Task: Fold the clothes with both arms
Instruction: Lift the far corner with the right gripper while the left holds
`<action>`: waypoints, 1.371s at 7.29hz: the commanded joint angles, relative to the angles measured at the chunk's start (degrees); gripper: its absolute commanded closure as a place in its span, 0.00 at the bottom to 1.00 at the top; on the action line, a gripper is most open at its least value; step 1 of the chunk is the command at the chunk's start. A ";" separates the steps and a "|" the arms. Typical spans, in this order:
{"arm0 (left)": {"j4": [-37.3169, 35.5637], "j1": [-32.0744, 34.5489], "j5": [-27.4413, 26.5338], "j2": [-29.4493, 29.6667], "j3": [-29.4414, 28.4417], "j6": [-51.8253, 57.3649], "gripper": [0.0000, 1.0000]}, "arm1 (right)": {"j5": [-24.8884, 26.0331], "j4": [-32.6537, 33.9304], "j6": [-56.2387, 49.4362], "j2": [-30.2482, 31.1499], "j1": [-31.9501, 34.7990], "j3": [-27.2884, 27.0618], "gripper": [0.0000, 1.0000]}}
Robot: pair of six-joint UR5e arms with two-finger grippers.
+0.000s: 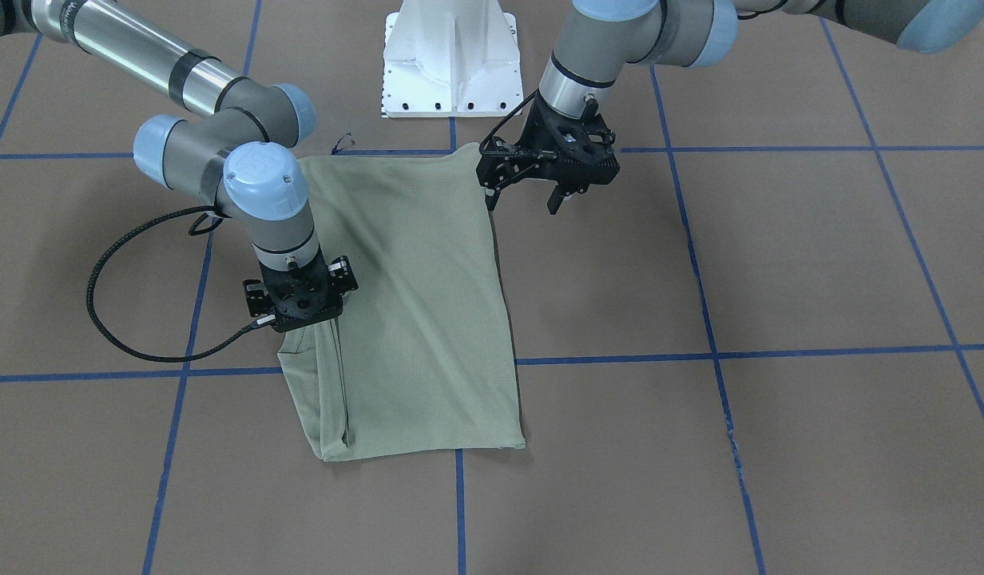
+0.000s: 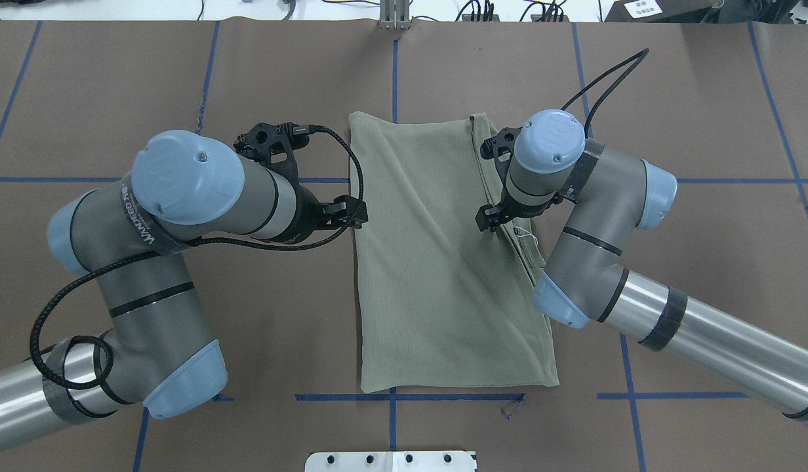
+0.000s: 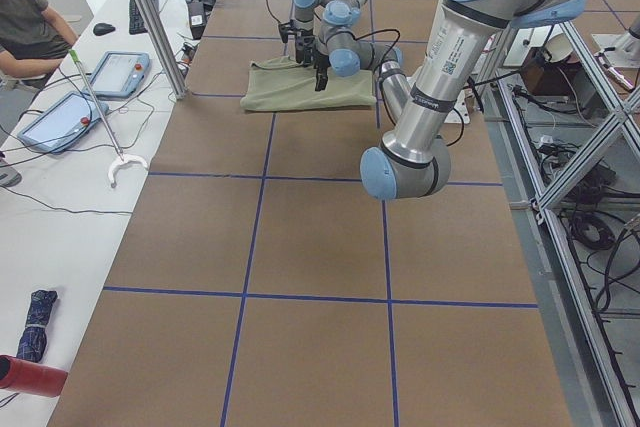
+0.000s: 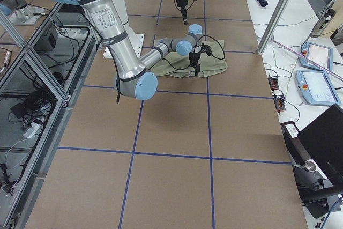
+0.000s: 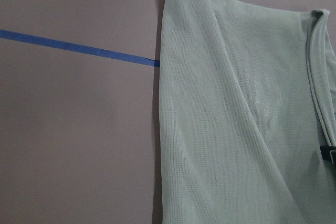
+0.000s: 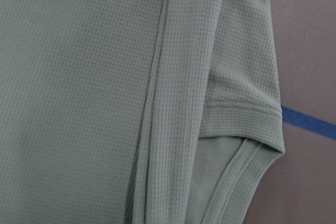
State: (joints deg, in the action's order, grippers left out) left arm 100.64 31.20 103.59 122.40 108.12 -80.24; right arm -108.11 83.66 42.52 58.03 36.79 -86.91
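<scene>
Two arms work one shirt (image 1: 416, 303), which lies folded into a long panel at the middle of the table (image 1: 779, 263). Front-facing view: the left gripper (image 1: 524, 194) hangs just beside the shirt's long edge near the robot-side corner, fingers spread and empty, probably staged to take that edge. The right gripper (image 1: 300, 297) sits over the opposite, doubled-up edge, likely to pin it. It is open. Overhead view: the wrists mask both tools' fingertips. Right wrist view: this alone shows a ribbed band (image 6: 247, 121) tucked along the fold.
</scene>
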 commanded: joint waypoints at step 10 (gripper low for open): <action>0.09 -0.09 0.12 0.38 -0.10 0.09 0.00 | -2.55 2.13 -8.52 -12.56 7.34 13.73 0.00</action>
State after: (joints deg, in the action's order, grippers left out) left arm 100.72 31.04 103.68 122.83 108.02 -80.19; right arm -110.64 86.16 33.05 50.29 44.71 -79.33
